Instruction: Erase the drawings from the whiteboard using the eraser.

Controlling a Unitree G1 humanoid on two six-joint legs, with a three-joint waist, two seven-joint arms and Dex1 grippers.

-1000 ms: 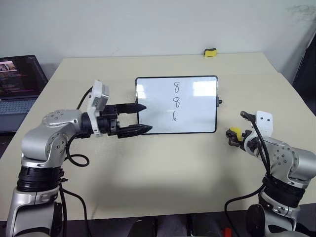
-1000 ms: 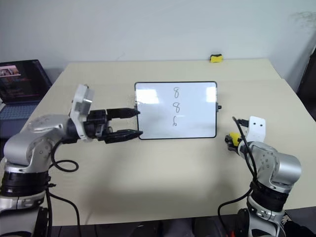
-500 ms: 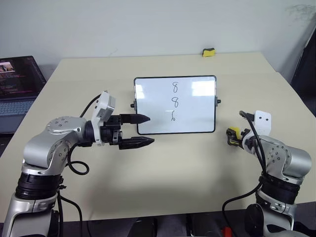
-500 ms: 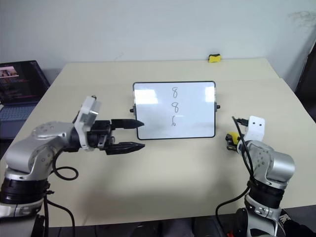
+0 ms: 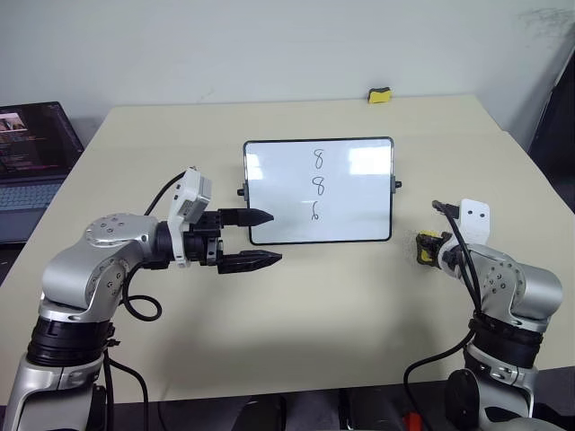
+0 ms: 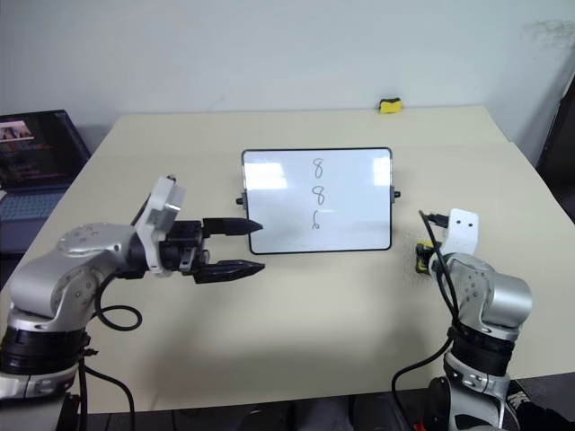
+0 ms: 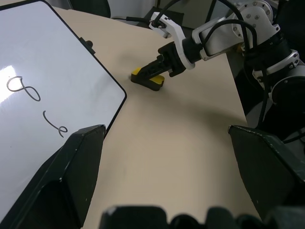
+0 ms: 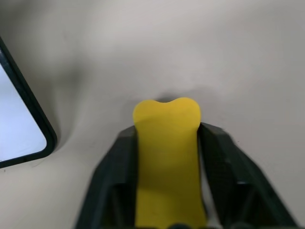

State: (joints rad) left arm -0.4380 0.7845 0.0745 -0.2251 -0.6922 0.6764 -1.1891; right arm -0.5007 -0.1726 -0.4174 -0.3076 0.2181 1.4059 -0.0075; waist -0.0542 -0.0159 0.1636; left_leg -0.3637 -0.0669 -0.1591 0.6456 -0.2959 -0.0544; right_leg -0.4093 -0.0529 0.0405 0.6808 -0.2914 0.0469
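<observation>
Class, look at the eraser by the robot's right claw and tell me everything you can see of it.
The eraser is a small oblong block, bright yellow on top with a black felt face beneath, the felt plain in the left wrist view. It lies flat on the beige table, to the right of the whiteboard near its lower right corner and apart from it. The right claw has a black finger pressed against each long side. Its far end is rounded with a shallow notch.

Silver-grey arms, black cables, black tools
</observation>
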